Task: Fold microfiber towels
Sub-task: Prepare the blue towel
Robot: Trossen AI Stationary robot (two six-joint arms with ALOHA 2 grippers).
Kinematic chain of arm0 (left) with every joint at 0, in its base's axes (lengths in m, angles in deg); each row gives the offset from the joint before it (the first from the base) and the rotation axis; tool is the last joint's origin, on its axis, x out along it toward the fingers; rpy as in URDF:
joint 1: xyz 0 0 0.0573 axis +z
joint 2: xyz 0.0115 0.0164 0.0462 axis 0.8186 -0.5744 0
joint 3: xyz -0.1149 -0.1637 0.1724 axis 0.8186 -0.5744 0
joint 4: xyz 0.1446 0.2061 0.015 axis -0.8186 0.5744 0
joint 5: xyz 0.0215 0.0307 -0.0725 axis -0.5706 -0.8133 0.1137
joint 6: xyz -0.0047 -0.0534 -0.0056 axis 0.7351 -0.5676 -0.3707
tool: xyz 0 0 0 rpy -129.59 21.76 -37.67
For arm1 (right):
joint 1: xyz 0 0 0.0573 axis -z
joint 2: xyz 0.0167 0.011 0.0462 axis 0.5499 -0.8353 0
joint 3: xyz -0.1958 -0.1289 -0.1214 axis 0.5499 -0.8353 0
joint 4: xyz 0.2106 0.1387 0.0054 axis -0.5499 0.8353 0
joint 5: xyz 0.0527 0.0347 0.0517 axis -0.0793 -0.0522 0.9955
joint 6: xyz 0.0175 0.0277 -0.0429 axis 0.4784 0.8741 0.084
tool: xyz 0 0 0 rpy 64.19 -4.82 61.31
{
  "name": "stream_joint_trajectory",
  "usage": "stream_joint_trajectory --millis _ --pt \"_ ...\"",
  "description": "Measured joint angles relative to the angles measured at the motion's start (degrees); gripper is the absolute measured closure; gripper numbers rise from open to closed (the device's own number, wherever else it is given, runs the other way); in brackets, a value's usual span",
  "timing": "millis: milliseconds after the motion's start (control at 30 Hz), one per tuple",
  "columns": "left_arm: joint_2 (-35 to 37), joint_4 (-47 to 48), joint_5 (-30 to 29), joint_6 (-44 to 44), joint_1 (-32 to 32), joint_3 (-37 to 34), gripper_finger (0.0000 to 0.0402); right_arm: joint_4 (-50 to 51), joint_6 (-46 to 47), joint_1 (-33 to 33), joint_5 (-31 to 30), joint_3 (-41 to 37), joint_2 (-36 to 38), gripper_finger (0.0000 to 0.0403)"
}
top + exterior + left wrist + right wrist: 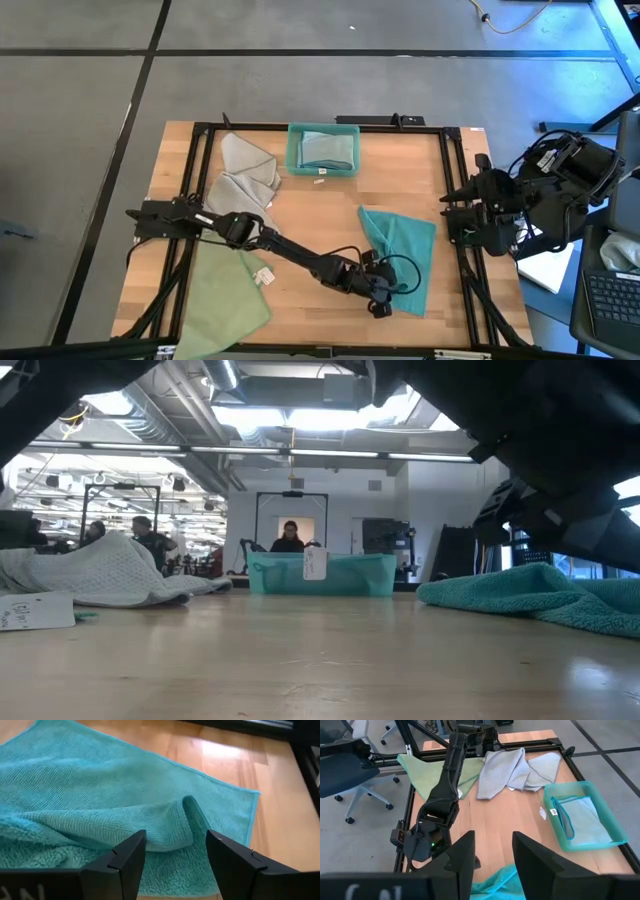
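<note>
The left gripper (382, 300) is hanging low over the teal towel (402, 253), its fingers spread and holding nothing, a raised ridge of cloth lying between them in the left wrist view; I would guess it is lining up to pinch that ridge. The teal towel is lying rumpled on the right half of the table (320, 215), a corner turned over, not yet folded. The right gripper (448, 212) is waiting at the table's right edge, fingers parted and empty, clear of the work. Farther out, a grey towel (243, 168) is heaped near the back left, a pale green towel (222, 293) is spreading across the front left corner, and a folded cloth is sitting in the teal bin (322, 149).
</note>
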Motion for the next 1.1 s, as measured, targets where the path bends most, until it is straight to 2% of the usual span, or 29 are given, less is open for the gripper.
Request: stream_joint_trajectory --millis 533,1100 --pt "0.0 -2.12 -1.22 -1.72 0.29 0.0 0.0202 0.0 0.0 0.0 -0.82 0.0 -0.04 0.027" --pt "0.0 4.84 -5.51 1.17 0.61 0.0 0.0202 0.0 -0.15 0.0 -1.6 0.0 -0.04 0.027"
